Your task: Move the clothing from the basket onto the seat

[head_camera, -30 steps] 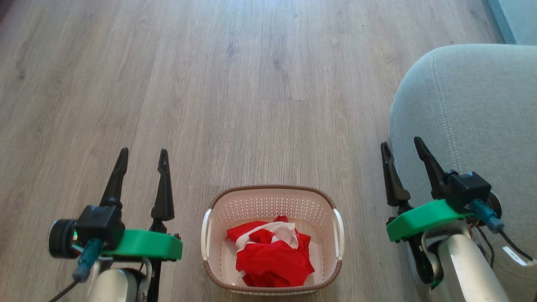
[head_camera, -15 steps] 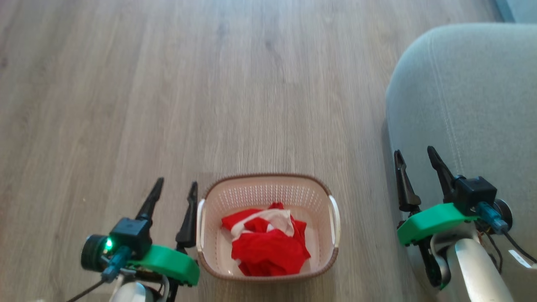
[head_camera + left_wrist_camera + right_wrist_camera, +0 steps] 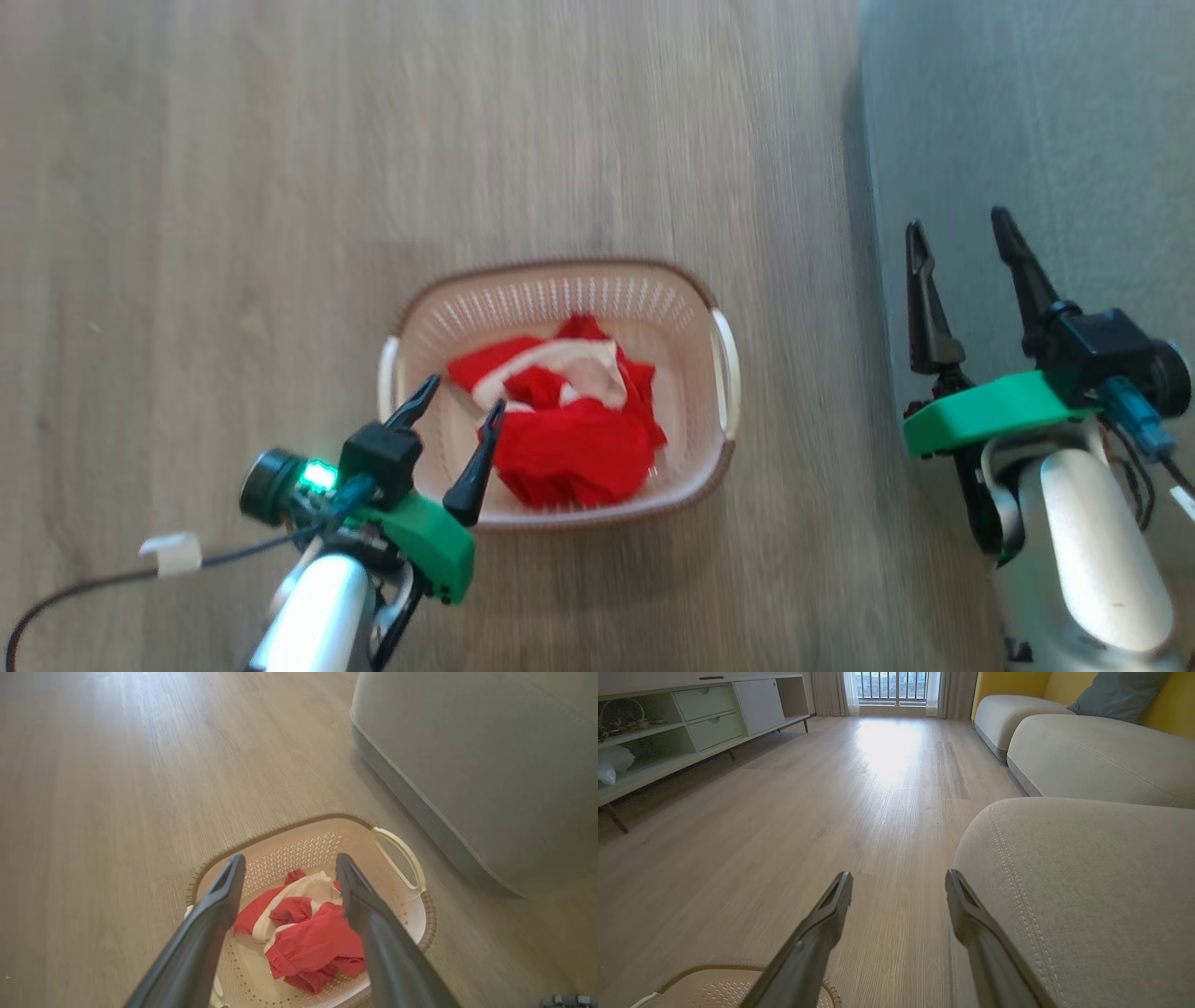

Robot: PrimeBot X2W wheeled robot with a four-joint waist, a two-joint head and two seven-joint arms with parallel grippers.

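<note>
The cream basket [image 3: 691,308] with a brown rim stands on the wood floor, and red clothing [image 3: 569,439] with a white band lies crumpled inside it. My left gripper [image 3: 462,395] hangs open over the basket's near left corner, its fingertips above the clothing's left edge, not touching it. In the left wrist view the clothing [image 3: 308,938] lies between and beyond the open left gripper [image 3: 289,863], inside the basket [image 3: 420,919]. My right gripper [image 3: 957,229] is open and empty over the edge of the grey-green seat [image 3: 1074,140]. In the right wrist view the seat [image 3: 1087,896] is at right.
The wood floor [image 3: 233,187] spreads left of and beyond the basket. The right wrist view shows a low white cabinet [image 3: 691,723] along the left wall, more sofa cushions [image 3: 1092,751] farther right and a window at the far end.
The camera has tipped downward, shifting the whole picture. My left gripper has moved mostly down and turned, and is now over the basket's near left corner. The right gripper stays open by the seat.
</note>
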